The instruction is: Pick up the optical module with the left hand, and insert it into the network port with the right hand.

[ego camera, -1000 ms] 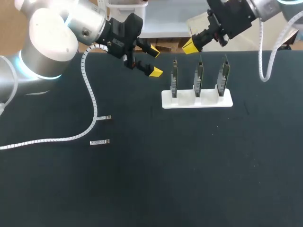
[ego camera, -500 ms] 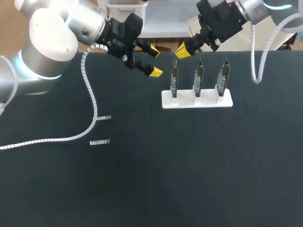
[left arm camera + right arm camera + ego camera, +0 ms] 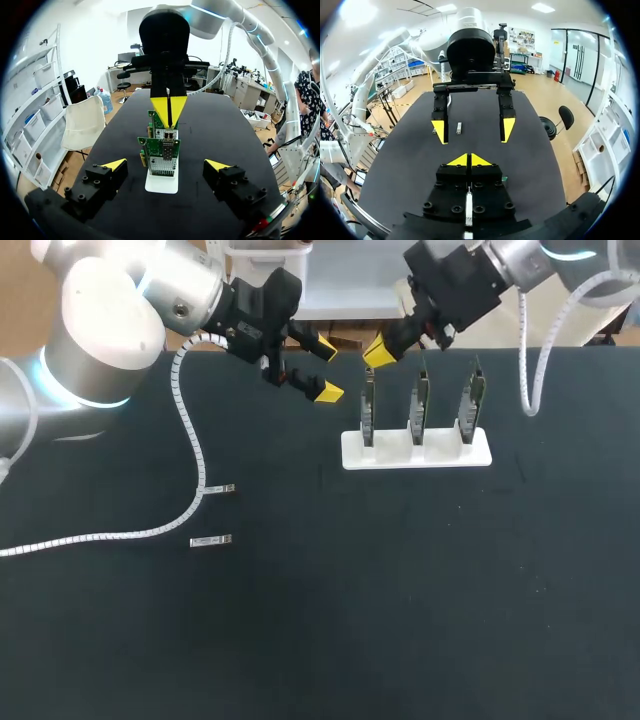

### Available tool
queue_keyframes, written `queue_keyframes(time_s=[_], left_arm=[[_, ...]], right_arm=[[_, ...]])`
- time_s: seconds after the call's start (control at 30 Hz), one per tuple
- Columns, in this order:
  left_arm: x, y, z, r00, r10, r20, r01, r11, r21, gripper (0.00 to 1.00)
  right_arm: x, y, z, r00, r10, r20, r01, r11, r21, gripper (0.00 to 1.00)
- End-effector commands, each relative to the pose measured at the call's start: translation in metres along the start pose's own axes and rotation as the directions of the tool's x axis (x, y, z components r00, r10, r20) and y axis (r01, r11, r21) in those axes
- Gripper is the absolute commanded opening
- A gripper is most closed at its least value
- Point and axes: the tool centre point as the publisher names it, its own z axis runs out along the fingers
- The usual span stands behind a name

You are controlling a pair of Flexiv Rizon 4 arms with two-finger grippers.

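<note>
On the left half of the black table, nearest the head camera, lay two small silver optical modules, both flat and untouched. The nearer optical module sat alone on bare cloth. The farther optical module lay just beyond it, right beside the white spiral cable sleeve that trailed from the left arm across the table.

Further back, right of centre, stood the white holder with three circuit boards upright in a row, well apart from both modules. In the left wrist view the boards appeared green, lined up one behind another, each with a metal port cage facing that camera, and the holder showed beneath them.

Near the far edge, the left gripper hung above the table, to the left of the holder, fingers spread wide and nothing between them. Its own camera confirmed this: the left gripper was wide open and empty, aimed along the row of boards.

Farthest back, the right gripper hovered just above and behind the leftmost board. Its yellow tips were pressed together. From its own wrist view, the right gripper was fully closed, with no module seen between the tips; it faced the left gripper.
</note>
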Motion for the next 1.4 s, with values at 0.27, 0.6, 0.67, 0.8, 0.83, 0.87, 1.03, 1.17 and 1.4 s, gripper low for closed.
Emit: queue_keyframes(time_s=[0.27,0.6,0.67,0.8,0.83,0.87,1.03,1.17,1.4], left_arm=[[0.000,0.000,0.000,1.000,-0.002,-0.003,0.002,1.000,-0.001,1.00],[0.000,0.000,0.000,1.000,-0.002,-0.003,0.002,1.000,-0.001,1.00],[0.000,0.000,0.000,1.000,-0.002,-0.003,0.002,1.000,-0.001,1.00],[0.000,0.000,0.000,1.000,-0.002,-0.003,0.002,1.000,-0.001,1.00],[0.000,0.000,0.000,1.000,-0.002,-0.003,0.002,1.000,-0.001,1.00],[0.000,0.000,0.000,1.000,-0.002,-0.003,0.002,1.000,-0.001,1.00],[0.000,0.000,0.000,1.000,-0.002,-0.003,0.002,1.000,-0.001,1.00],[0.000,0.000,0.000,1.000,-0.002,-0.003,0.002,1.000,-0.001,1.00],[0.000,0.000,0.000,1.000,-0.002,-0.003,0.002,1.000,-0.001,1.00]], right_arm=[[0.002,-0.008,0.008,1.000,0.017,-0.001,-0.017,1.000,0.017,0.00],[0.006,-0.009,0.011,1.000,0.025,-0.010,-0.025,0.999,0.024,0.00],[0.007,-0.009,0.011,1.000,0.028,-0.010,-0.028,0.999,0.027,0.00],[0.008,-0.010,0.011,0.999,0.034,-0.010,-0.033,0.999,0.029,0.00],[0.008,-0.010,0.011,0.999,0.034,-0.010,-0.034,0.999,0.029,0.00],[0.009,-0.009,0.012,0.999,0.035,-0.010,-0.035,0.999,0.028,0.00],[0.012,-0.008,0.014,0.999,0.047,-0.011,-0.046,0.999,0.022,0.00],[0.011,-0.008,0.014,0.999,0.047,-0.009,-0.047,0.999,0.020,0.00],[-0.001,-0.006,0.001,0.999,0.017,0.029,-0.018,0.999,0.036,0.00]])
